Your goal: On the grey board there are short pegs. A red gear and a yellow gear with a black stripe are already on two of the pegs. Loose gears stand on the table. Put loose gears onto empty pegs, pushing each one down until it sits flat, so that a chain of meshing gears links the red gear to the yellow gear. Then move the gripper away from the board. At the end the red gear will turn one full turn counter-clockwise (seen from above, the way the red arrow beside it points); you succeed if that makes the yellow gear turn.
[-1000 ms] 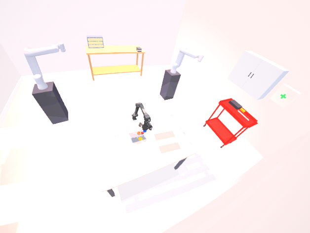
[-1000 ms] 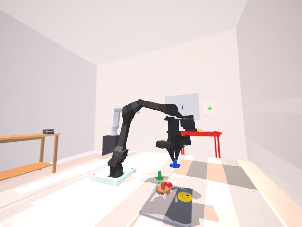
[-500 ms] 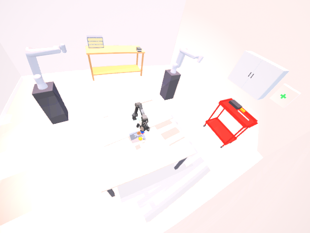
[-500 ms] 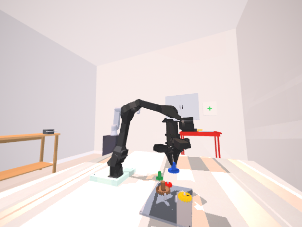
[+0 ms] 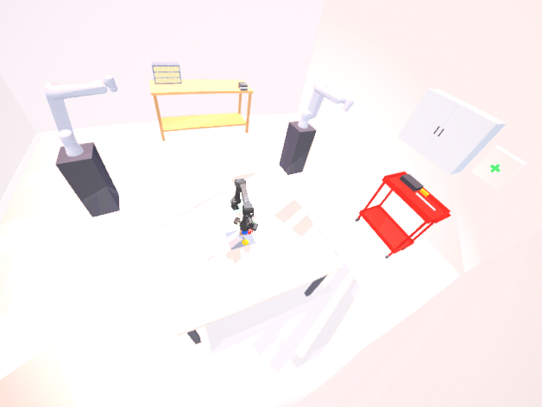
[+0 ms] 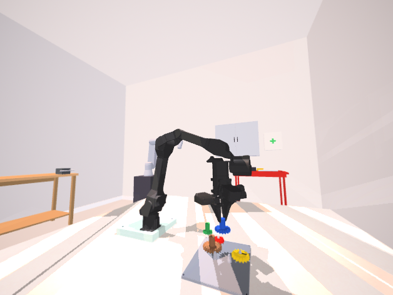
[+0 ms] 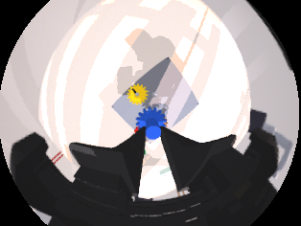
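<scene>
My gripper (image 6: 222, 219) (image 7: 153, 128) is shut on the handle of the blue gear (image 5: 244, 233) (image 6: 222, 229) (image 7: 150, 116). The gear hangs level in the air near the back edge of the grey board (image 6: 201, 274) (image 7: 188, 102). The red gear (image 6: 219, 240) (image 7: 137, 129) is at the board's back. The brown gear (image 6: 212, 246) is at the back left of the board in the exterior view; its seating is unclear. The yellow gear (image 5: 245, 241) (image 6: 240, 255) (image 7: 137, 94) is at the right side there. The green gear (image 6: 207, 229) stands behind the board. Short pegs show faintly between brown and yellow.
The arm's pale base (image 6: 133, 232) is on the table behind and left of the board in the exterior view. The brown gear's upright handle rises near the held gear. A red cart (image 5: 385, 231) and a wooden bench (image 5: 201, 86) stand away from the table.
</scene>
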`<state>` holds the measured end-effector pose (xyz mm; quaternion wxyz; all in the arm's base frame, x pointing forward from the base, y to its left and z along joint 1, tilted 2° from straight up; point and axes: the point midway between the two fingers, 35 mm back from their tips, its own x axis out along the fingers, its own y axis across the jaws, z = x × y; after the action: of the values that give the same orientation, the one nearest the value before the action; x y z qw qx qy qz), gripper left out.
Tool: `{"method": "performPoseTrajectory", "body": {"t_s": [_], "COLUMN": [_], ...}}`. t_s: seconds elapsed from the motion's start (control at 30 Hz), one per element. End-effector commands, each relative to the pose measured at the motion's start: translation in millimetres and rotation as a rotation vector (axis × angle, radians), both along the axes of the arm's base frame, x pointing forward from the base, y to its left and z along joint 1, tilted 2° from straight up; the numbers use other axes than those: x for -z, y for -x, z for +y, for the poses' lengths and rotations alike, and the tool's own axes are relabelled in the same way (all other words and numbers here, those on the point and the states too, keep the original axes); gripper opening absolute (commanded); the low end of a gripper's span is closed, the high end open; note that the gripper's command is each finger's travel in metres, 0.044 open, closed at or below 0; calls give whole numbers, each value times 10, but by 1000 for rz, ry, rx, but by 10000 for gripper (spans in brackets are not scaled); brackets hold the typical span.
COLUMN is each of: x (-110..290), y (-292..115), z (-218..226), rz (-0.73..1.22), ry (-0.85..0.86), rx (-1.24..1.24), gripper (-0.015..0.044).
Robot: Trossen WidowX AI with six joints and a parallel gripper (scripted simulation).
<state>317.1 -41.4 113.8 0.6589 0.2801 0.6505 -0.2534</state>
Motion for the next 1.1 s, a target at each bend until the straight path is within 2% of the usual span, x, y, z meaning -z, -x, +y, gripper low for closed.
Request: {"method": "performPoseTrajectory", "body": {"t_s": [0.0,0.53,0.83,1.07], "x": [42,193,179,179], "y": [41,179,185,185], "z": [-81,-417,-430,-430], "rz": [3,7,7,11], "ry": [1,-1,-1,-4], "rx": [0,7,12,143], "gripper": [0,0,0,0]}}
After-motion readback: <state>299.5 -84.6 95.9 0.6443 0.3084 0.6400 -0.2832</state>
